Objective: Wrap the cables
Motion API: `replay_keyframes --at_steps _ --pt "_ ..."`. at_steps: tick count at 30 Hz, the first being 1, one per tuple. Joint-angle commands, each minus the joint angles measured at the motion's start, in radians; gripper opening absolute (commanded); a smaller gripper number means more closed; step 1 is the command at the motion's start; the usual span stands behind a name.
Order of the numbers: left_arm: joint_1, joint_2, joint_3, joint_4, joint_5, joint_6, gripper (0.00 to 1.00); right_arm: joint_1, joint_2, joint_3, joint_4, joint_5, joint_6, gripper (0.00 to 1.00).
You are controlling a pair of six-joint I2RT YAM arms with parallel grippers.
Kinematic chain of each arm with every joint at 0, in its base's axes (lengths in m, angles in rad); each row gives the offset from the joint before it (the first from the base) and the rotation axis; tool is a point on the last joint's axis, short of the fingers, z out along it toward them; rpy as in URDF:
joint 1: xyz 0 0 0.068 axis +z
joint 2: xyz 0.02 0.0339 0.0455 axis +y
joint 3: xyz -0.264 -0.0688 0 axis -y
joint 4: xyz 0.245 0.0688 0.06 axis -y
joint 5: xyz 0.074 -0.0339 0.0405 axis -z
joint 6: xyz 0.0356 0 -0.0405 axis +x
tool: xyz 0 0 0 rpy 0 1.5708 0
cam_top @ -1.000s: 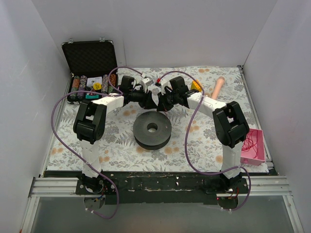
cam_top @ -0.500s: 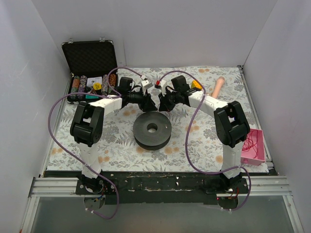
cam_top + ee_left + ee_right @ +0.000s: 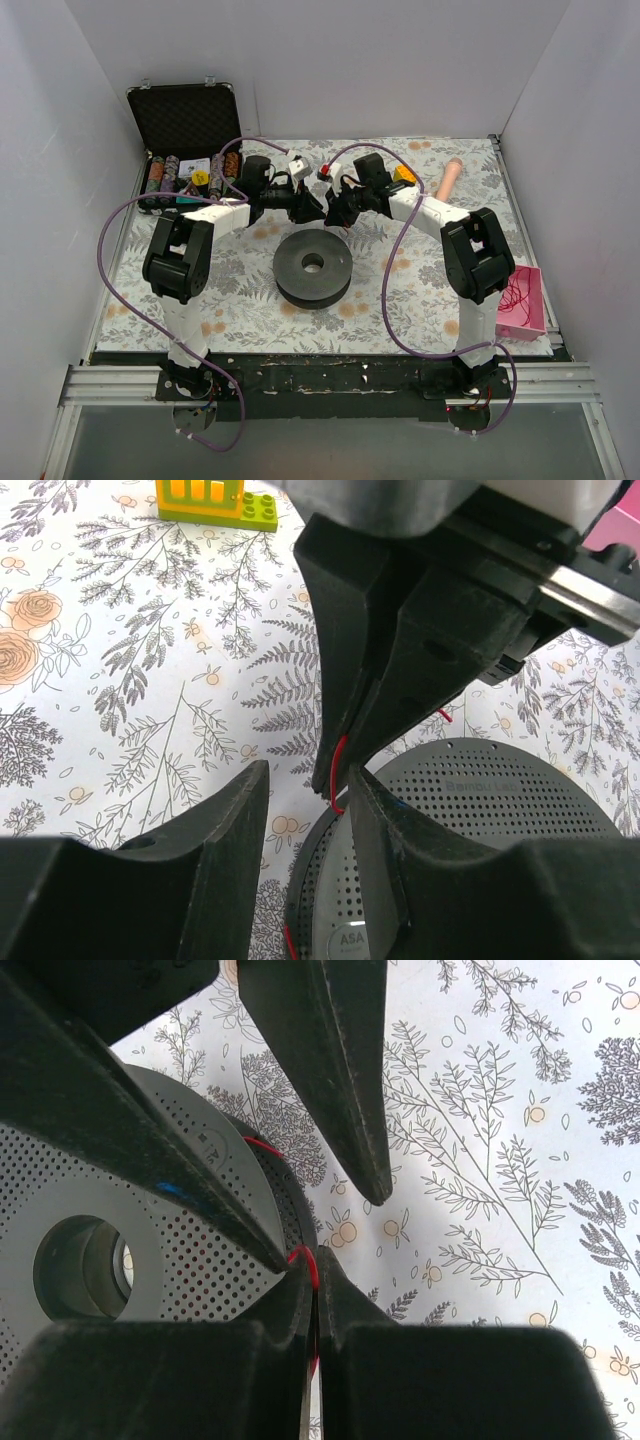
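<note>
At the 10 o'clock corner of the floral-patterned table cover (image 3: 240, 295), an open black hard case (image 3: 185, 115) was stood, with rows of coloured poker chips (image 3: 165, 178) laid in front of it. The left gripper (image 3: 308, 780) was held just beyond the 12 o'clock edge of a dark-grey, perforated round spool (image 3: 313, 266), which was set at the middle of the cover. Its two black fingers (image 3: 200, 860) were spread apart and nothing was clasped by them.

A thin dark-red cable (image 3: 337, 765) was seen at the spool's 12 o'clock rim. It was pinched between the tips of the right gripper (image 3: 312, 1280), whose jaws were pressed together on it. Those tips were pointed toward the gap between the left fingers. Further short red stretches were seen along the spool's rim.

A yellow and green toy brick (image 3: 215, 500) was laid near the right arm, and a peach-coloured cylinder (image 3: 449, 178) was set at 1 o'clock on the cover. At 4 o'clock, a pink plastic tray (image 3: 540, 300) was placed at the cover's edge, and a loose tangle of dark-red cables (image 3: 515, 295) was held in it, well apart from the spool.
</note>
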Motion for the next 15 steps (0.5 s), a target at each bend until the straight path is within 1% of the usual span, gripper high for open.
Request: replay_keyframes --at_steps 1,3,5,7,8,12,15 --pt "-0.009 0.001 0.004 0.048 -0.025 -0.047 0.35 -0.001 -0.017 -0.002 0.068 -0.04 0.009 0.01" --pt "-0.009 0.012 0.013 0.04 -0.036 -0.047 0.34 0.001 -0.02 -0.005 0.07 -0.045 0.007 0.01" --pt "-0.009 0.021 0.033 -0.003 -0.004 -0.025 0.33 -0.001 -0.024 -0.011 0.071 -0.051 0.002 0.01" --pt "-0.009 0.026 0.034 -0.011 0.031 -0.028 0.27 -0.001 -0.025 -0.014 0.076 -0.059 -0.001 0.01" --pt "-0.009 0.024 0.034 -0.011 0.042 -0.025 0.24 -0.001 -0.025 -0.011 0.074 -0.06 0.001 0.01" --pt "-0.012 0.018 0.024 -0.02 0.051 -0.004 0.0 -0.001 -0.022 -0.007 0.077 -0.062 0.007 0.01" --pt "-0.012 0.009 0.015 -0.049 0.042 0.03 0.0 -0.001 -0.02 -0.004 0.07 -0.056 0.01 0.01"
